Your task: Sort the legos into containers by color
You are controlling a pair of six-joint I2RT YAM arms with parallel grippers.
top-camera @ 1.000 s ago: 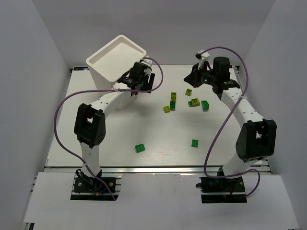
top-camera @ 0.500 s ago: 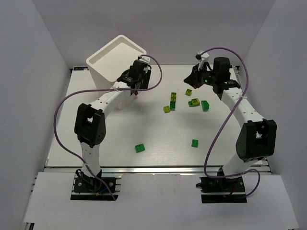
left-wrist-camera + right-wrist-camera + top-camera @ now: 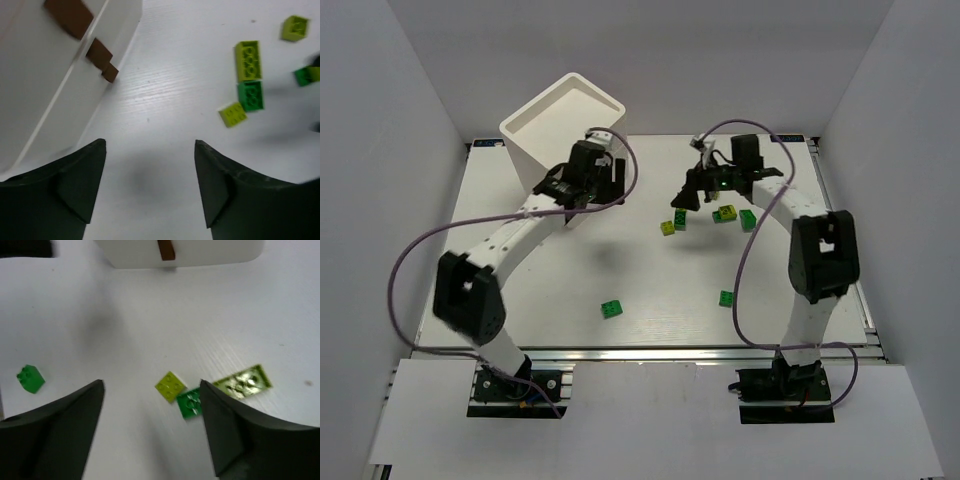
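Since the bricks point(image 3: 679, 213) are tiny, light, rigid and smooth, each is best pinched across its flat sides. Most are scattered on the worktop point(image 3: 650, 280) right of the white box point(image 3: 565, 120). The left hand point(image 3: 150, 145) and right hand point(image 3: 151, 385) are seen open, empty.

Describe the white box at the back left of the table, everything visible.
The white box is a rounded cube of smooth plastic, standing at the back left corner of the table. Its top has a raised rim around a shallow recess. Three small brown tabs run down its front face. Nothing but the table seems to touch it.
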